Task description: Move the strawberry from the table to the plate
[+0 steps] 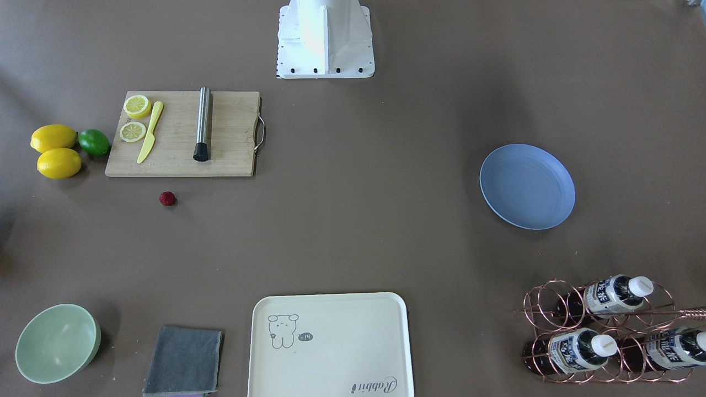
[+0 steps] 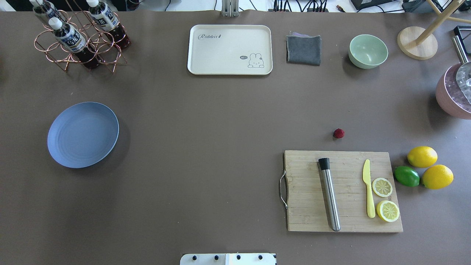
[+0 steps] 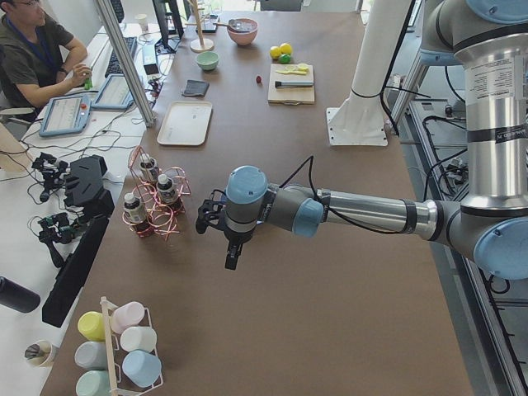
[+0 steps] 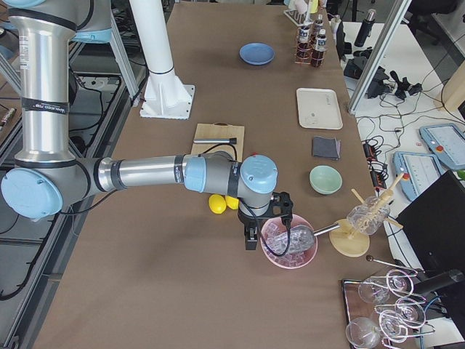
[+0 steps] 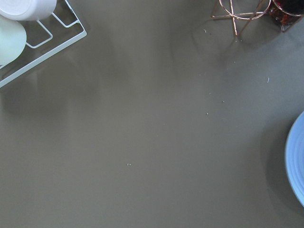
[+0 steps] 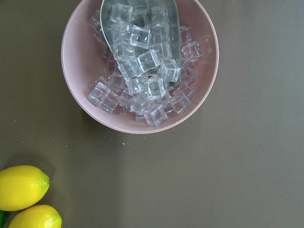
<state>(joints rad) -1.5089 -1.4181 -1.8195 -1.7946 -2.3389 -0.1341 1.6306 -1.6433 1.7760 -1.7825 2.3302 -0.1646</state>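
Observation:
The strawberry (image 1: 167, 198) (image 2: 339, 133) is a tiny dark-red berry lying on the brown table (image 2: 206, 147), just beyond the cutting board's far edge. The light-blue plate (image 1: 527, 186) (image 2: 83, 134) sits empty on the table's other side, and its rim (image 5: 297, 161) shows at the right edge of the left wrist view. My left gripper (image 3: 208, 218) hovers beside the copper bottle rack, seen only from the side, so I cannot tell its state. My right gripper (image 4: 283, 212) hangs over a pink bowl of ice, far from the berry, and I cannot tell its state either.
A wooden cutting board (image 2: 342, 191) carries a steel muddler, a yellow knife and lemon halves. Two lemons and a lime (image 2: 406, 176) lie beside it. A cream tray (image 2: 230, 49), grey cloth, green bowl (image 2: 368, 50), copper bottle rack (image 2: 79, 40) and pink ice bowl (image 6: 140, 64) stand around the edges.

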